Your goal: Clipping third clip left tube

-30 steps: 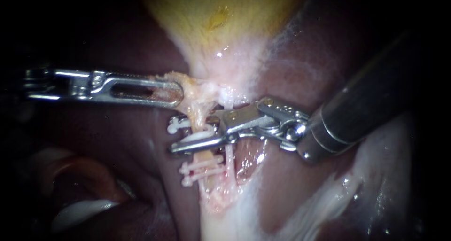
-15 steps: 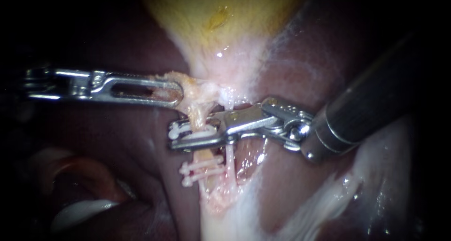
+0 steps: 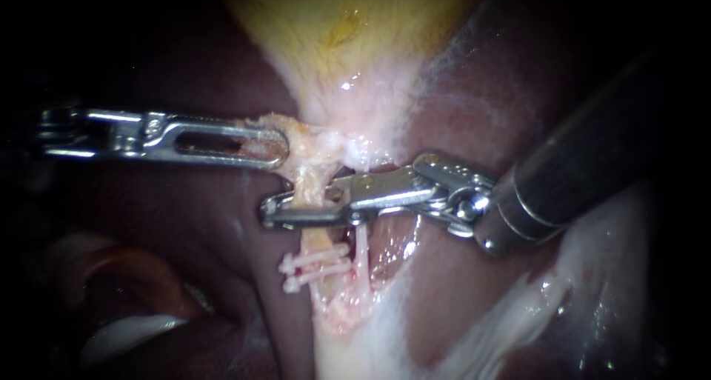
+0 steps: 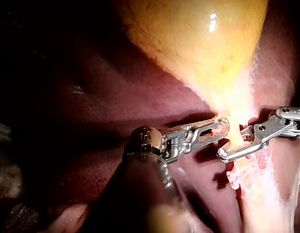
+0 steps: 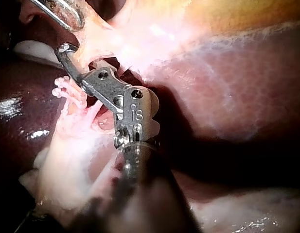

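Endoscope view: right instrument (image 3: 271, 215) clamps tube (image 3: 319, 241).

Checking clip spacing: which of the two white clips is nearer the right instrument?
The upper clip, on the gallbladder side, just below the right instrument. The lower clip lies beyond it, farther down the tube.

Tiny engraved marks on right instrument (image 5: 68, 53) body; no other txt/labels.

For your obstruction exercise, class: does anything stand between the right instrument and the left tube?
Nothing visible does. The right instrument is closed across the left tube, above the two clips on it. The left instrument grips tissue higher up, apart.
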`<state>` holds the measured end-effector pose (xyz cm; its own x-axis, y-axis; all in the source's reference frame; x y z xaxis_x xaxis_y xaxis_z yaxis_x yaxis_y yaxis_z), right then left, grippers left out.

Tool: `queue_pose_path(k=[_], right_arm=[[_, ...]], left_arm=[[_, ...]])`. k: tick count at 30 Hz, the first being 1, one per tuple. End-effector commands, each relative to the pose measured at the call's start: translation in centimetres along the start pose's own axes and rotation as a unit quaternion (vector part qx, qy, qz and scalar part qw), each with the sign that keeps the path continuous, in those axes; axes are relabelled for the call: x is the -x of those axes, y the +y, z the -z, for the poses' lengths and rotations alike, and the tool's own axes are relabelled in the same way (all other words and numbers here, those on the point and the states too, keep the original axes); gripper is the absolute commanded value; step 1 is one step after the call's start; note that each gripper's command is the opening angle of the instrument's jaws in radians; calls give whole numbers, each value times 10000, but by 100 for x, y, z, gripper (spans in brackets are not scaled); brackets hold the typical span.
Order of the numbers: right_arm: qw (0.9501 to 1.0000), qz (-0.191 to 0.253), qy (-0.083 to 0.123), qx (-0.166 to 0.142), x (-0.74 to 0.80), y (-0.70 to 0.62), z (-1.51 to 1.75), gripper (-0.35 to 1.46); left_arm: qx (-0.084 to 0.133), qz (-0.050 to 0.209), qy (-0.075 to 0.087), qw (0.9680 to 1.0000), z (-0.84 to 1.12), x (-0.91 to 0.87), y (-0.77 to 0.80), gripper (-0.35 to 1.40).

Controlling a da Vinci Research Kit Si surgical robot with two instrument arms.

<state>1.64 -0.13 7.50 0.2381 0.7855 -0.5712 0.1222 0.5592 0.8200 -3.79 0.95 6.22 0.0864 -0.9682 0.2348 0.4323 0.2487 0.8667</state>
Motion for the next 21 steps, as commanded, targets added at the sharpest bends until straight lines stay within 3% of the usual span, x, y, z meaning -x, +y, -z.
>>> queue_pose_path(k=[1,5,21], right_arm=[[10000,5,-65,13,0,-1,0,-35],[9999,1,-166,36,0,-4,1,-35],[9999,1,-169,26,0,-5,2,-35]], left_arm=[[4,1,-2,10000,0,0,0,-35],[4,1,-2,10000,0,0,0,-35],[2,-1,-1,10000,-1,0,1,-35]])
